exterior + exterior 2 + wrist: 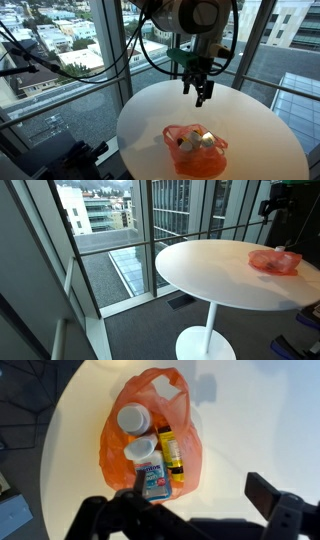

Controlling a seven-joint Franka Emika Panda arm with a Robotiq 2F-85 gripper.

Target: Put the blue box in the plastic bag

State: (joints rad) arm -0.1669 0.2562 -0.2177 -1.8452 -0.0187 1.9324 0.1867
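So the tool [196,90] is hanging up above the table [250,130] with its jaws spread wide, nothing between them and not touching anything. In the wrist view you can see one dark finger [100,512] down at the left and the other off at the right, with a big gap between them and white tabletop there, plus part of the orange bag and the blue box next to the left one. The orange plastic bag [150,430] lies below, well apart from the tool. Going left to right inside it: a white-capped bottle, then the blue box [152,482] sitting at the bag's near end, label up, and just beside it on the right a yellow tube-looking thing [170,450]. The blue box is inside the bag already, as far as I can tell; whether a corner pokes past the plastic edge I can't make out. The table is round and white on a single white pedestal [207,330], and the bag is the only thing on it. In both exterior views the room is all floor-to-ceiling windows [60,60] with dark frames, city buildings outside, and grey carpet [140,330] under the table.
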